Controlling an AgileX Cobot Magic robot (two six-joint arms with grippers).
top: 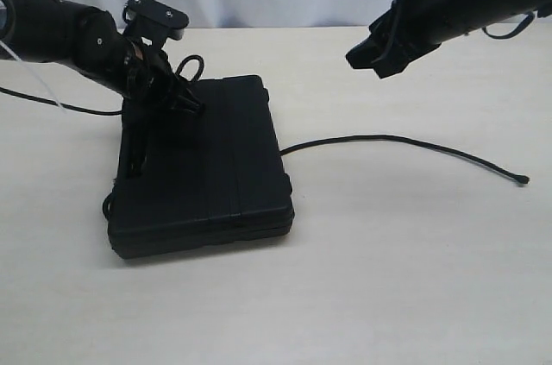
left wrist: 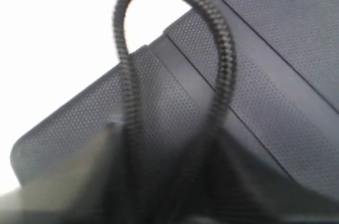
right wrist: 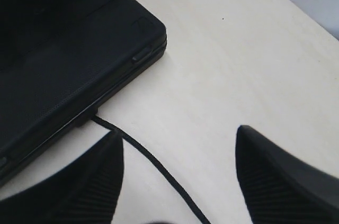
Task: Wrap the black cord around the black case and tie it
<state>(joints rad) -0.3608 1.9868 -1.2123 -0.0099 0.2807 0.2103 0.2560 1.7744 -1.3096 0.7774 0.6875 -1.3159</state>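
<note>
Atop black case (top: pixel 216 166), left gripper (top: pixel 184 99) pinches black cord (left wrist: pixel 220 54) loop; right gripper (right wrist: pixel 179 135), agape and empty, hangs high above the table, clear of the trailing strand.

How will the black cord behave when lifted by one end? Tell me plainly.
Probably floppy: the black cord lies in a loose curve on the table and arches tightly over the black case in the left wrist view. Likely light, so it should sag and trail when lifted. Its braided surface probably grips well.
</note>
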